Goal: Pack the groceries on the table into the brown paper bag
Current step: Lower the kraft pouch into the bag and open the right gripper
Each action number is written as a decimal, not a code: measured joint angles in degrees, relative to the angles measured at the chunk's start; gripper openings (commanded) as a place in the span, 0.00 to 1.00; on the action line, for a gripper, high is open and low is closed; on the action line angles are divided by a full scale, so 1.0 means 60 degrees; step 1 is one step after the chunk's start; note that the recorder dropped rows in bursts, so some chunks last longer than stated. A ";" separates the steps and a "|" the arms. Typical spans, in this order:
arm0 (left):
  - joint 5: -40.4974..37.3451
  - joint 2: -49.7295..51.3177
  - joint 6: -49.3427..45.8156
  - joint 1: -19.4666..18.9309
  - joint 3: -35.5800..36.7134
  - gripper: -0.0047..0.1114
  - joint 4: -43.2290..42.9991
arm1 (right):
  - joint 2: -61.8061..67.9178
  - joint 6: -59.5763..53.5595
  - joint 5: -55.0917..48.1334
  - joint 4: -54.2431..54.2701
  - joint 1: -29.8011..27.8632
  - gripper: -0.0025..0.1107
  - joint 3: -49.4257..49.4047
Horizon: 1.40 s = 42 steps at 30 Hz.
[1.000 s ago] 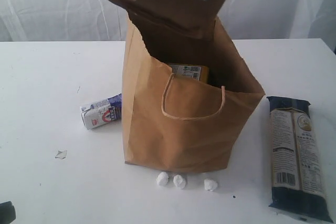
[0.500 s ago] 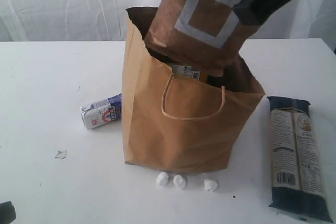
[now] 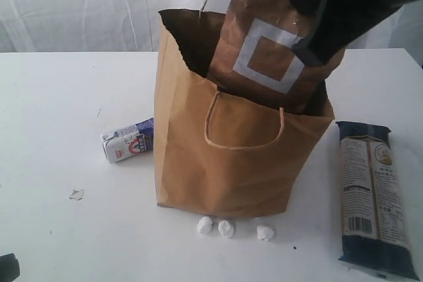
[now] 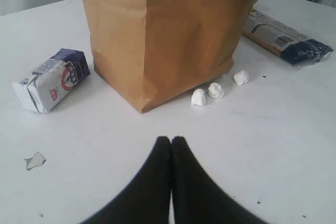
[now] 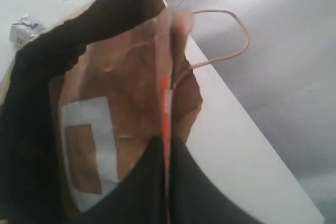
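Tilted brown pouch [image 3: 264,54] is poking from the upright paper bag [image 3: 225,166]. White-blue carton [image 3: 125,142] is lying left, dark-blue packet [image 3: 371,196] right.

— Where is your left gripper [image 4: 171,139]?
— Low over the tabletop [image 4: 273,129], fingers [image 4: 156,161] pressed together, holding nothing.
— And your right gripper [image 5: 166,145]?
— Raised, its arm reaching in from the right, fingers pinched on the brown pouch [image 5: 131,72] at its top edge.

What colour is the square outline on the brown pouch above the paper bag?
White: a hollow square frame printed on the brown pouch. It shows best in the exterior view.
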<state>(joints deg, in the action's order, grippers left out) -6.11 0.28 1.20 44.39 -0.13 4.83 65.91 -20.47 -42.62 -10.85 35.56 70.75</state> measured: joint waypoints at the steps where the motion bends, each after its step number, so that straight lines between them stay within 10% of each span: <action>1: 0.0000 0.0000 0.0000 0.0000 0.0000 0.04 0.0000 | 0.0000 0.0069 -0.0070 -0.0113 0.0000 0.02 0.0000; 30: 0.0000 0.0000 0.0000 0.0000 0.0000 0.04 0.0000 | 0.0979 -0.1787 -0.1327 0.2262 0.0000 0.03 0.0022; 42: 0.0000 0.0000 0.0000 0.0000 0.0000 0.04 0.0000 | 0.0999 -0.2120 -0.0874 0.2308 0.0000 0.51 0.0085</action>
<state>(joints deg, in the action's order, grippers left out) -6.11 0.28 1.20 44.39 -0.13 4.83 71.90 -33.19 -47.86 3.00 35.56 71.26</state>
